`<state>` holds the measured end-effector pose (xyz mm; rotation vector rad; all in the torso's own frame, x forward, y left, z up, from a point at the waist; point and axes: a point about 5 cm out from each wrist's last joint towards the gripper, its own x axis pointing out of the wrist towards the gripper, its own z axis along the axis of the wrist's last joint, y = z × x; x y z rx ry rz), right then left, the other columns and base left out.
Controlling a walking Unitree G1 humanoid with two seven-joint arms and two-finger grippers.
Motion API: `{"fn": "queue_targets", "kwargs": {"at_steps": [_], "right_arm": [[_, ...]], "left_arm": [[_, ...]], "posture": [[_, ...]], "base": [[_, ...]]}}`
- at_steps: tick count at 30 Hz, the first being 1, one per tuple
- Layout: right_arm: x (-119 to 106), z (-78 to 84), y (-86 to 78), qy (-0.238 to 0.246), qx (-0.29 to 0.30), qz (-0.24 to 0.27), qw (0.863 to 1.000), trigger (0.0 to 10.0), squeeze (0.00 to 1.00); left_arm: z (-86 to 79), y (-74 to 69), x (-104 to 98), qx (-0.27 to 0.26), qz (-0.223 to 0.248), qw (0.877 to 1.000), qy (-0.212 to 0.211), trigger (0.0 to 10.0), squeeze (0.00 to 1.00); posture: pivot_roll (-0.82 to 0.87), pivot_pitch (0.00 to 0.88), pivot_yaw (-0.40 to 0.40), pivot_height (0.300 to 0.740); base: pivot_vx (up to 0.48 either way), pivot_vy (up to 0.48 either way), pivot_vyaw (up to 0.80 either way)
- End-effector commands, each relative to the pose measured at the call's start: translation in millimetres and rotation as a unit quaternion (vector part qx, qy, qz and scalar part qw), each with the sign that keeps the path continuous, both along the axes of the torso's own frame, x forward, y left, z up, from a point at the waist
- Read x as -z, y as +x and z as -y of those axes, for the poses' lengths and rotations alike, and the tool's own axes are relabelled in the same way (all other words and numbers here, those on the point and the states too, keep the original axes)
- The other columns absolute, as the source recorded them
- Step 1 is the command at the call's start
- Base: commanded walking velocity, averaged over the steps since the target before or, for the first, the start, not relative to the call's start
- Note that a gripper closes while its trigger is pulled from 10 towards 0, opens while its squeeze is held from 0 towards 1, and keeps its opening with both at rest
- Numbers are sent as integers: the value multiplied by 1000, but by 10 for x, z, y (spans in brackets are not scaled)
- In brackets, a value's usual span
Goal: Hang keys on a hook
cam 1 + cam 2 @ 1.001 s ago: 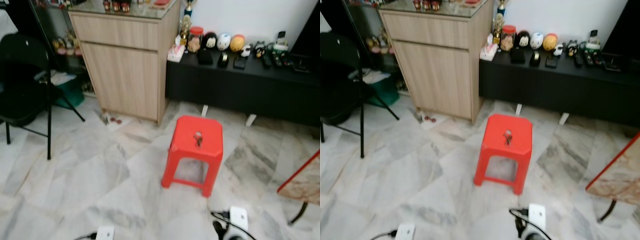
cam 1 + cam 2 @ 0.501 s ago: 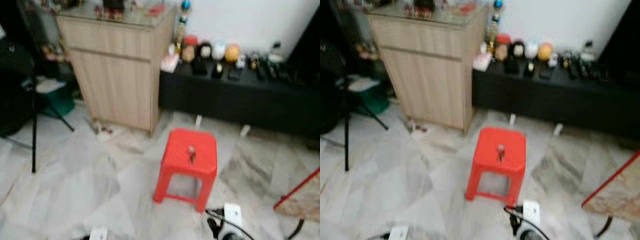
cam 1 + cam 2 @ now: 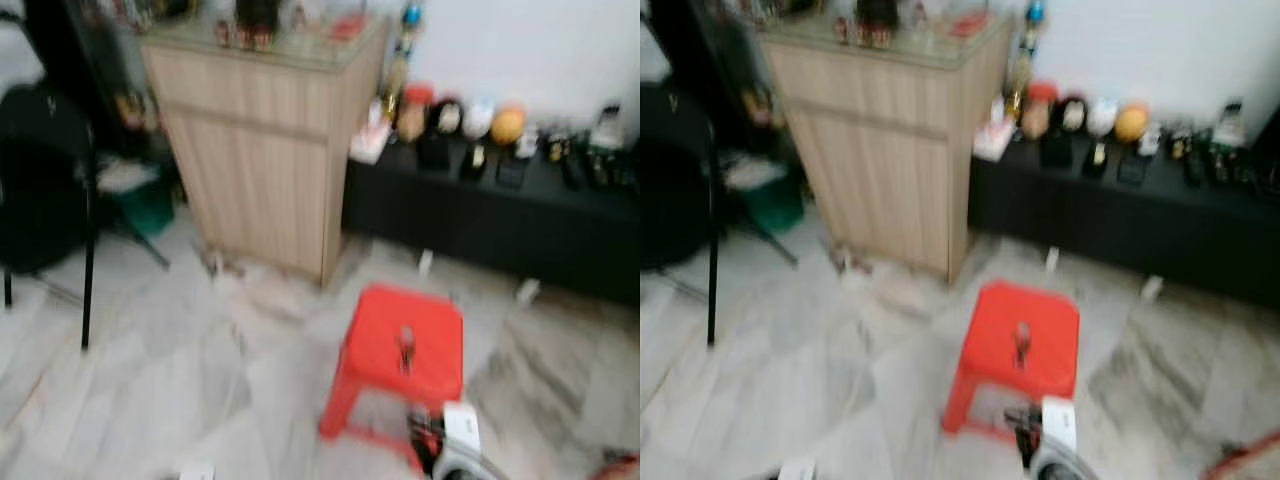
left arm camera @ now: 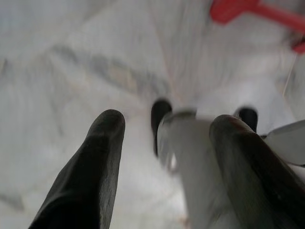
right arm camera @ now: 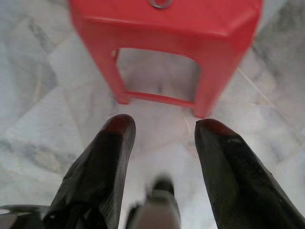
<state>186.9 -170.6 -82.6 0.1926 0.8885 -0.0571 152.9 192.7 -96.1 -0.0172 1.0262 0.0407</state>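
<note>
Both tools hang low over the marble floor with fingers spread apart and holding nothing: the right tool points toward the red stool, the left tool toward bare floor. Keys lie on the stool's seat, near a wooden cabinet. The head views are blurred.

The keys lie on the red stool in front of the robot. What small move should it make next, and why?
Probably one more short step toward the stool, then stop. The keys lie on its seat, low and ahead. The right gripper hangs open over the floor short of the stool's front edge, so it likely cannot reach them yet. The head views are blurred, so pausing should also give a sharper look before reaching.
</note>
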Motion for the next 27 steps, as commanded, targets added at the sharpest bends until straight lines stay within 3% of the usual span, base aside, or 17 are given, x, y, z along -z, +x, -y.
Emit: {"fn": "queue_targets", "kwargs": {"at_steps": [1, 17, 27], "right_arm": [[20, 95, -56, -7, 10, -10, 1000, 10000, 0], [22, 104, -60, -4, 18, -11, 1000, 10000, 0], [19, 98, -52, -7, 9, -11, 1000, 10000, 0]], "left_arm": [[71, -49, 29, 3, -9, 1000, -8, 10000, 0], [-40, -64, 18, 0, -9, 1000, -2, 10000, 0], [-35, -76, 23, -1, -10, 1000, -3, 10000, 0]], "posture": [[22, 0, -53, 740], [21, 0, -53, 740], [22, 0, -53, 740]], "base": [[0, 0, 0], [0, 0, 0], [258, 0, 0]]}}
